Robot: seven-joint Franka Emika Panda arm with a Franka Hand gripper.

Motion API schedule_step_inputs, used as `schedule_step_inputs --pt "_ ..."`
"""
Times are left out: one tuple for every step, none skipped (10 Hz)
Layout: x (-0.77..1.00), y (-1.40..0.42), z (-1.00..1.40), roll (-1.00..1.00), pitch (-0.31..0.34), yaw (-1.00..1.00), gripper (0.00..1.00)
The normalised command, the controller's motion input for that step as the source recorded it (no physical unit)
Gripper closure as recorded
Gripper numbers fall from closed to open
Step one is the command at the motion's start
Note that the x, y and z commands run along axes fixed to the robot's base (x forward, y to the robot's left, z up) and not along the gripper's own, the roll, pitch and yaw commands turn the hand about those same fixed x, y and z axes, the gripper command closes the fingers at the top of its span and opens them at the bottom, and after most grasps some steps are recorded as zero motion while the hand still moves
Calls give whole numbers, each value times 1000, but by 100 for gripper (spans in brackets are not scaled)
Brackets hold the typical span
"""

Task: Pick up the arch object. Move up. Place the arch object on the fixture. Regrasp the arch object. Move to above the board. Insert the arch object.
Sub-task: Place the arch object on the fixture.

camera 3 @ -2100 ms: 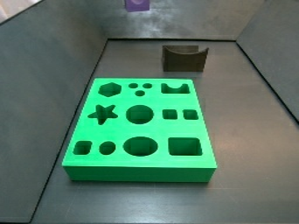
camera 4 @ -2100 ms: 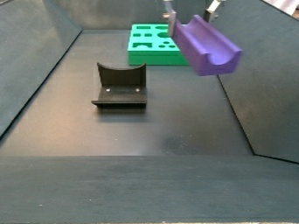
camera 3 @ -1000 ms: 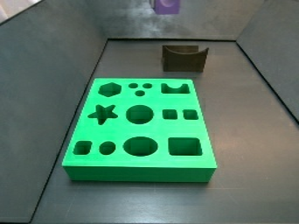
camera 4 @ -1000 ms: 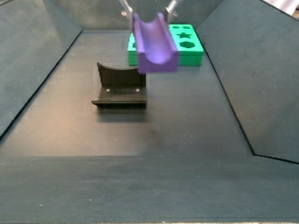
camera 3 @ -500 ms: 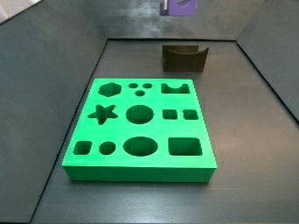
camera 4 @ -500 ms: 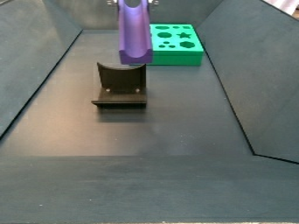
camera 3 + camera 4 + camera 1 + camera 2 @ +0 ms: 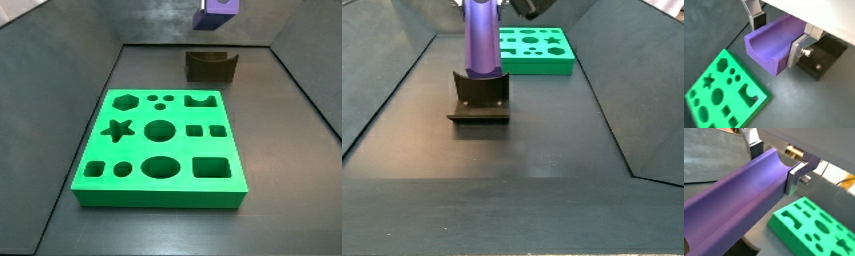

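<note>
The gripper point(image 7: 777, 34) is shut on the purple arch object point(image 7: 771, 47), its silver fingers point(image 7: 801, 47) pressing on the two long sides, the channel facing out; both wrist views show this point(image 7: 776, 164). In a side view the arch object point(image 7: 482, 40) hangs at a slant, its lower end at the curved notch of the dark fixture point(image 7: 478, 98); I cannot tell whether they touch. In a side view only the arch object's end point(image 7: 221, 9) shows at the top edge, above the fixture point(image 7: 211, 66). The green board point(image 7: 160, 150) lies flat on the floor.
Grey walls slope up around the dark floor on all sides point(image 7: 382, 90). The board point(image 7: 533, 50) lies beyond the fixture in a side view, and shows beside the arch object in both wrist views point(image 7: 724, 95) point(image 7: 814, 225).
The gripper has carried the arch object sideways to over the fixture. The piece has swung round and tipped one end down.
</note>
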Motion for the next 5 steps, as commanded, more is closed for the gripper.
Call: schedule_step_inputs --pt "33 41 -6 -1000 80 -196 100" --pt "37 38 -9 -1000 66 -221 100" --pt "68 37 -12 -829 45 -217 100" --pt "83 43 -18 -635 26 -194 100" --pt "84 45 -16 -449 5 -171 100"
